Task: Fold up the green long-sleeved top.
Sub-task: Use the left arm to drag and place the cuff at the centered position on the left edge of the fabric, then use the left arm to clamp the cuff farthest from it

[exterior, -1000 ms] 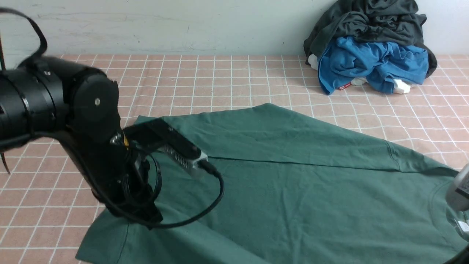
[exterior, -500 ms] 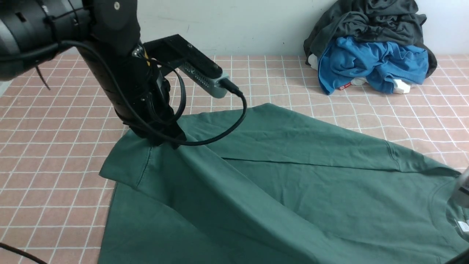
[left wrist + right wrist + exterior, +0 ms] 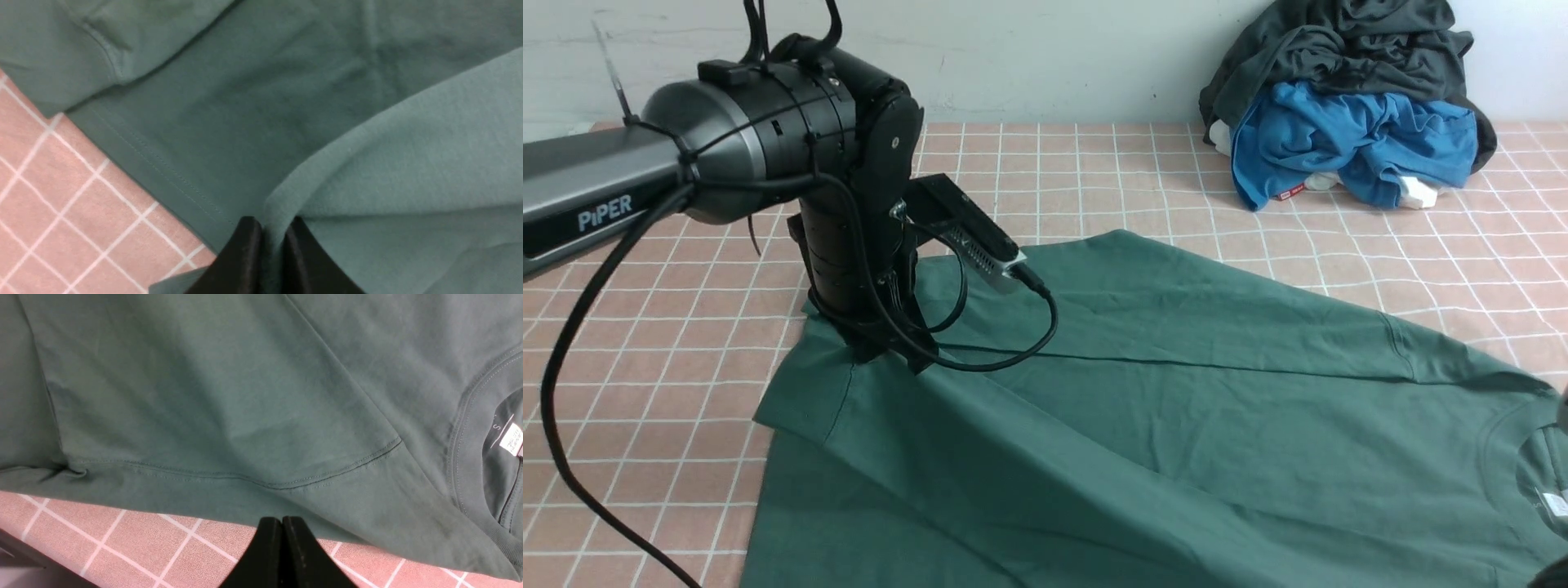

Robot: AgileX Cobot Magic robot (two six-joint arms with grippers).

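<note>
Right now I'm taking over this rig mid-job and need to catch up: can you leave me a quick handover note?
Left pincer: shut on a fold of the green long-sleeved top, at its left side.
Right pincer: shut, empty, over the checked cover at the top's edge near the collar.
Top: spread on the cover; blue garment and grey garment piled far right, apart from it.
Done: back edge doubled over the body.
To do: release, finish folding.

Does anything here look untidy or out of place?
Yes. Far right, by the wall, a dark grey garment and a blue garment lie crumpled in a heap. The green top lies slantwise, one corner folded over in the left gripper.
</note>
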